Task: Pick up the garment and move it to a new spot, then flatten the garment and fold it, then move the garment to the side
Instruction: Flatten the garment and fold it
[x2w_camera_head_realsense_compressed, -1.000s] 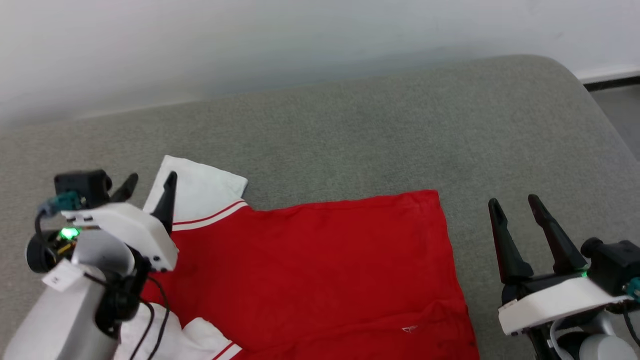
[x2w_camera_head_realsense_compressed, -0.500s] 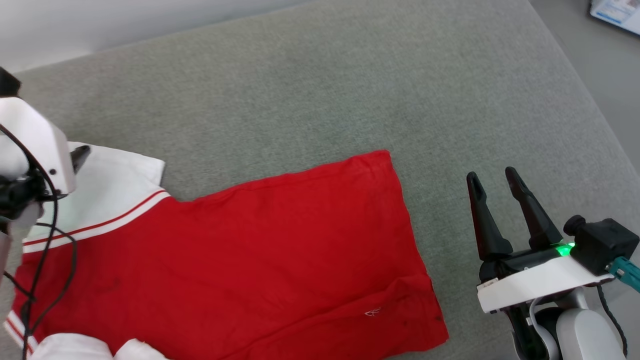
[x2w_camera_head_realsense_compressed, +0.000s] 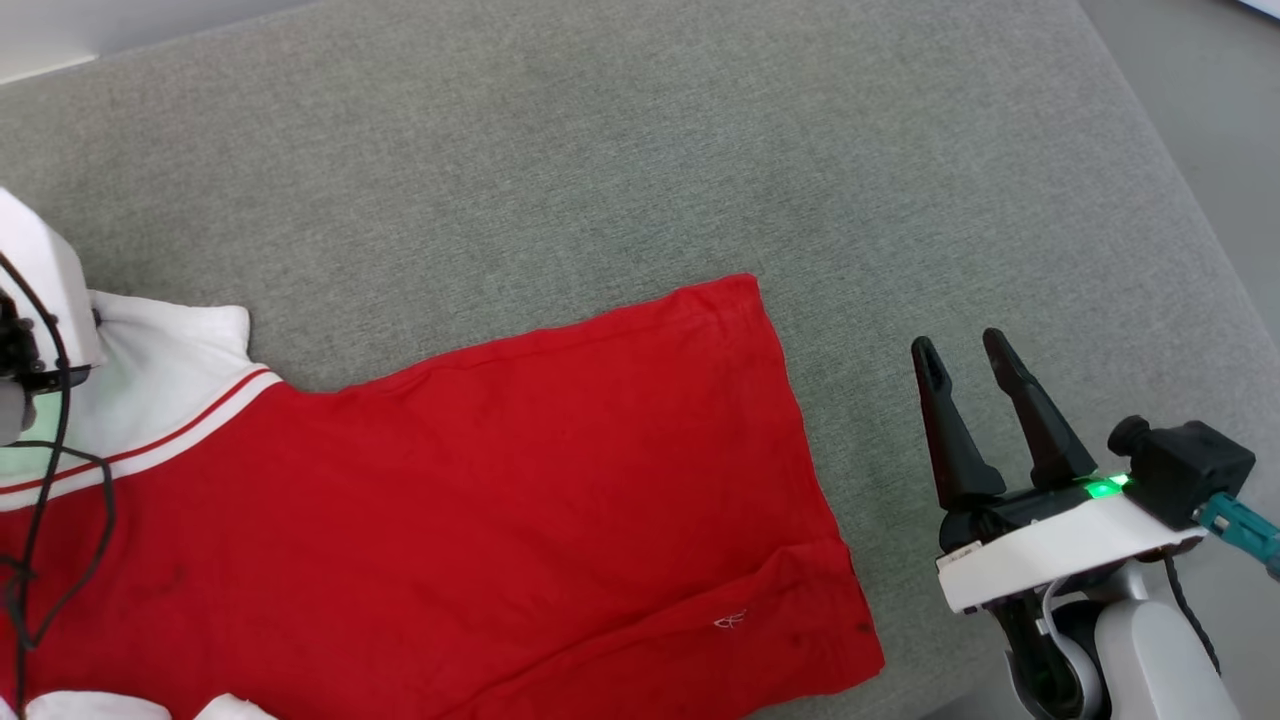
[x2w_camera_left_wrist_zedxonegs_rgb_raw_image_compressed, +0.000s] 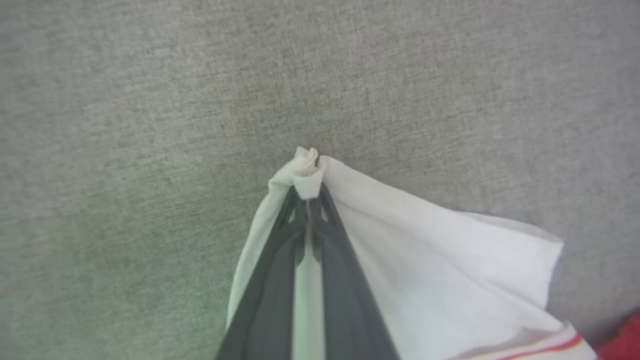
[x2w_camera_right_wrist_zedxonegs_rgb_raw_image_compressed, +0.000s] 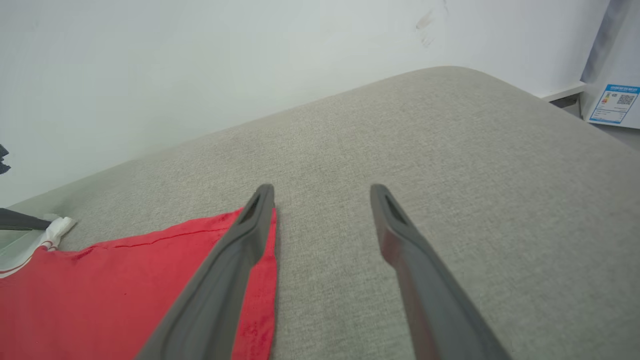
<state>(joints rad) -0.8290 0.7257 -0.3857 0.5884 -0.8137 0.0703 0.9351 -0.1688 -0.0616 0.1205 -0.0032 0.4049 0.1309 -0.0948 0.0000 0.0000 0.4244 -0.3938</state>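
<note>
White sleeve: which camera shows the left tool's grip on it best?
Left wrist view: the left tool pinches the white sleeve at its edge, close up. Head view shows the sleeve, grip hidden behind the arm. Right wrist view catches a distant corner.

The garment is soft, matt cloth, lightly creased. The cushion is coarse, matt woven fabric. The right tool and left tool have smooth, dark, matt plastic fingers. The housing is smooth white plastic. The wall is smooth and matt.
</note>
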